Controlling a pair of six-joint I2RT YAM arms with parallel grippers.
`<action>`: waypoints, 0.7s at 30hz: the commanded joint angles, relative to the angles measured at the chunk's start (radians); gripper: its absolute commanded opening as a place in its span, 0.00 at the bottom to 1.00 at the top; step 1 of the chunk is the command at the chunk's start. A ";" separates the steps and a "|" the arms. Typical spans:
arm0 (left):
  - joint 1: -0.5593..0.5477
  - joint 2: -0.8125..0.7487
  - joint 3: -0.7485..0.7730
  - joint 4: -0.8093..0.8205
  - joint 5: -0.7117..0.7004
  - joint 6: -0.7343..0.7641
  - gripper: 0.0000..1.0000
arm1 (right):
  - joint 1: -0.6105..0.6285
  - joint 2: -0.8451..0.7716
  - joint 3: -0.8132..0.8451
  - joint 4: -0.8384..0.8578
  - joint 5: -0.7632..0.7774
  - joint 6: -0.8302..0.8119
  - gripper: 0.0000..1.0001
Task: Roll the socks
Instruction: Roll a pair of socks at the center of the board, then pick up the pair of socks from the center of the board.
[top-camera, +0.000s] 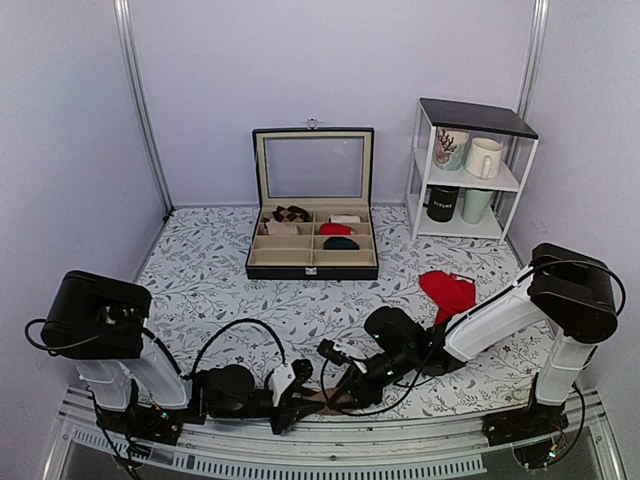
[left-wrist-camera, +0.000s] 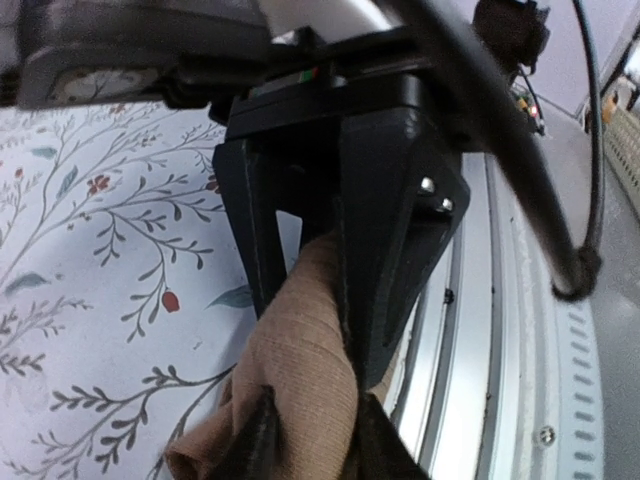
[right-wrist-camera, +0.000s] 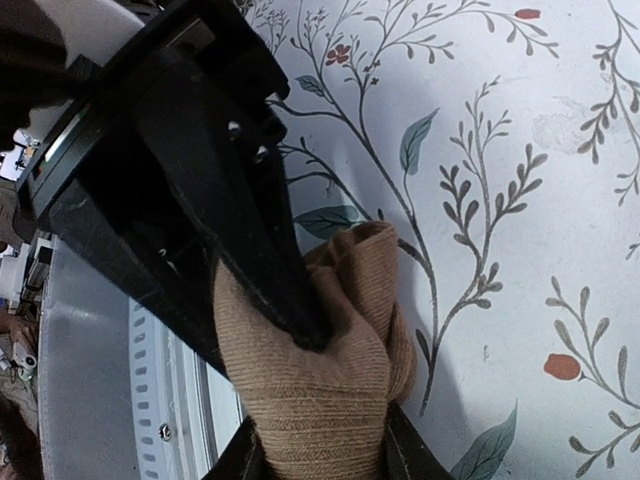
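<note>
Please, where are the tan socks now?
The tan socks sit at the near edge of the table, centre-bottom in the top view, between left claw and right claw.

Both arms stretch low and inward, wrists nearly meeting. The left gripper (left-wrist-camera: 315, 450) and right gripper (right-wrist-camera: 320, 455) (nose to nose) each pinch the socks (right-wrist-camera: 310, 390).

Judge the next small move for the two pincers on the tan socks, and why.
Probably open the left pincer to let go of the socks while the right pincer keeps hold: both clamp the same bunched tan bundle, not yet a tight roll.
</note>
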 joint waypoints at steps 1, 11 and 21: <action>0.005 -0.037 -0.034 -0.305 0.013 0.013 0.45 | 0.005 0.029 0.015 -0.104 0.068 0.024 0.01; 0.089 -0.632 0.022 -0.806 -0.119 0.040 1.00 | -0.128 -0.159 0.076 -0.244 0.080 -0.055 0.00; 0.218 -0.871 0.091 -1.084 -0.153 0.034 1.00 | -0.361 -0.063 0.500 -0.443 0.043 -0.319 0.00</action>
